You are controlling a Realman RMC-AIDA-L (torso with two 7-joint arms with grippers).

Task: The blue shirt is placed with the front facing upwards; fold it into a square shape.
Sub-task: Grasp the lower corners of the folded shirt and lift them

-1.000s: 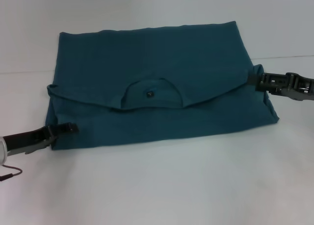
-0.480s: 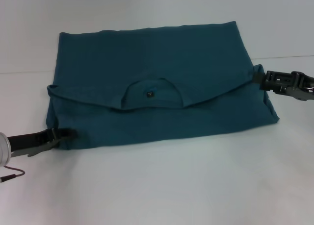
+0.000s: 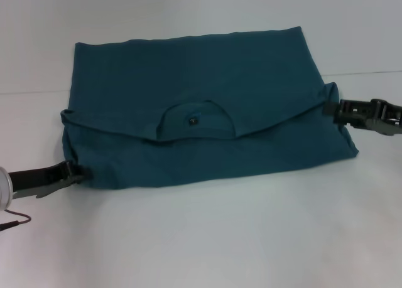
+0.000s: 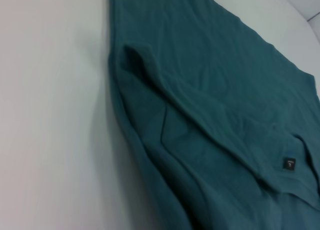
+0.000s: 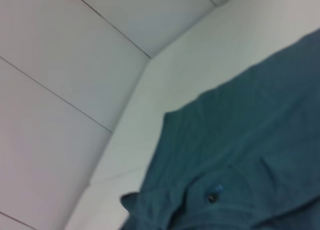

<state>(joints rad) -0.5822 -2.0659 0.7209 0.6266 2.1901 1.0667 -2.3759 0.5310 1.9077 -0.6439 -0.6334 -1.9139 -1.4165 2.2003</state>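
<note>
The shirt [image 3: 201, 118] lies on the white desk [image 3: 207, 238], folded into a wide band. Its upper part is turned down over the lower part, so the round collar [image 3: 193, 122] sits near the middle of the fold, opening toward the robot. A small dark tag [image 3: 193, 120] shows inside the collar; there is a pale mark on it, but I cannot read it from the head view or either wrist view. No chest lettering shows on the cloth that faces up.

The left claw [image 3: 80, 171] is low at the shirt's near left corner, its tip against the edge of the cloth. The fingers look close together there, but I cannot tell whether any fabric is pinched between them. A thin dark cable [image 3: 14, 221] trails on the desk beside that arm.

The right claw [image 3: 331, 107] reaches in from the right side to the shirt where the folded flap bulges at its right edge. Again I cannot tell whether its tip touches the cloth or grips anything, or whether the claw is open or closed.

In the left wrist view the layered fold runs diagonally, the tag [image 4: 289, 163] near the far end. The right wrist view shows the shirt against pale wall panels [image 5: 60, 64].
</note>
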